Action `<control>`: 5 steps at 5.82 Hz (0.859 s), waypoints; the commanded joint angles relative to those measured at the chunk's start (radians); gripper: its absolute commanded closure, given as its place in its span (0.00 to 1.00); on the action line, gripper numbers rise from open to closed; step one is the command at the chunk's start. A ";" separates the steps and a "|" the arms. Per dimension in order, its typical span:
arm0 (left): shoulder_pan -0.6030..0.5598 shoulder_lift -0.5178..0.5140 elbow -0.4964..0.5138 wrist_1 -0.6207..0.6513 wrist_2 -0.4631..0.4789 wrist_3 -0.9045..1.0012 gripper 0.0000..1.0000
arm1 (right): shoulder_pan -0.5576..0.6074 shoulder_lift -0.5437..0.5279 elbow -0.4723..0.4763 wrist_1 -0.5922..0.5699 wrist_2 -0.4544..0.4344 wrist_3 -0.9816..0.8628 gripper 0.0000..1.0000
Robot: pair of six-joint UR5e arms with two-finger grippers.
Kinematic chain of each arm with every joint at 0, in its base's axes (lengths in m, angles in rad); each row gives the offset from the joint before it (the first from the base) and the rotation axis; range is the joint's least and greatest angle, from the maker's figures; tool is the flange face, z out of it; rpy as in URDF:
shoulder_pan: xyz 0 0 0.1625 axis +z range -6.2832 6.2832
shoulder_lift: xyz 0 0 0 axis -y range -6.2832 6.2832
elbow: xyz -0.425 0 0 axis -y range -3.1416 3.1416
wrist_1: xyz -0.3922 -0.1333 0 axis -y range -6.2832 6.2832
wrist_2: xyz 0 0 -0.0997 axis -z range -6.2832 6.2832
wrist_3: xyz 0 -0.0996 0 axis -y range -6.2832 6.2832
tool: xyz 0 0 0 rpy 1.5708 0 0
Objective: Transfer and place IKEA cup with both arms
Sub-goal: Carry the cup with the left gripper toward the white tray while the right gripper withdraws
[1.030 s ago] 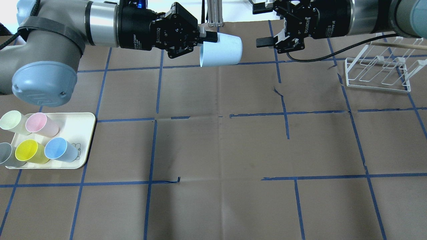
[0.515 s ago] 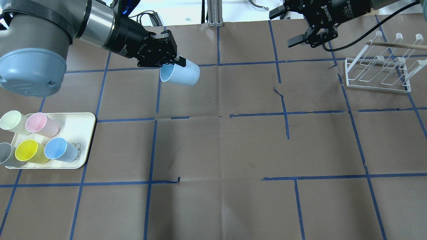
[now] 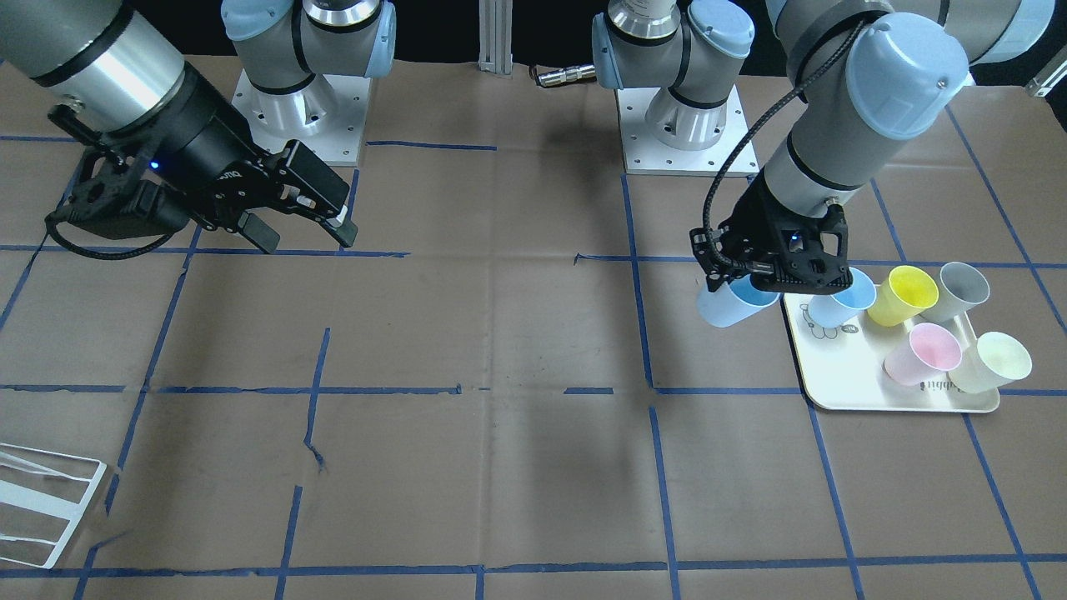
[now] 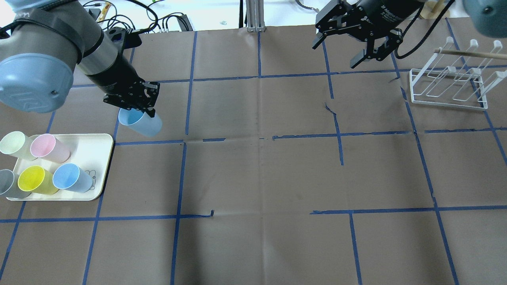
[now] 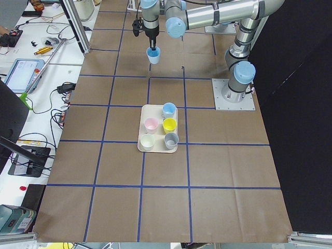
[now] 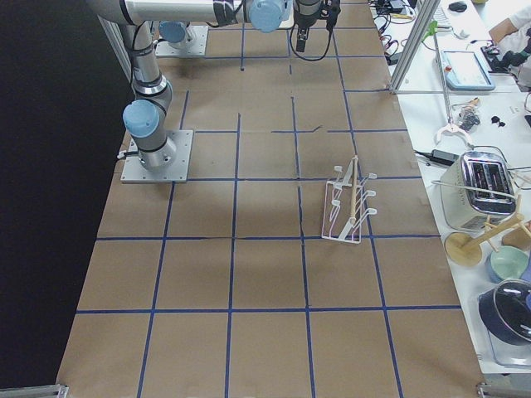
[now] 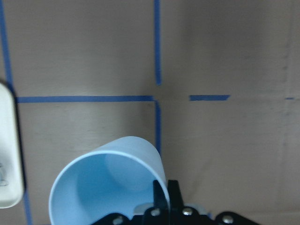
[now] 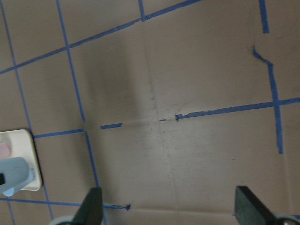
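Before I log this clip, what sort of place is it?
Most likely a robotics lab test bench: a table papered brown with a blue tape grid, the left arm and right arm bolted onto it, and a side bench strewn with cables and a tablet.

Robotics lab, blue-taped grid table, robot arms bolted on plates, cable-strewn workbench

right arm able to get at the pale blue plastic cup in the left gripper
Probably not: the pale-blue plastic cup hangs in the left gripper beside the cream tray, far across the table from the open right gripper.
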 commanded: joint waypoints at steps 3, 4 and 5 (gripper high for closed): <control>0.211 -0.187 -0.029 0.178 0.178 0.215 0.98 | 0.056 0.027 0.051 -0.025 -0.314 0.018 0.00; 0.260 -0.221 -0.029 0.199 0.180 0.272 0.98 | 0.050 0.028 0.059 -0.087 -0.320 0.006 0.00; 0.288 -0.253 -0.035 0.235 0.182 0.319 0.97 | 0.050 0.025 0.053 -0.089 -0.337 0.007 0.00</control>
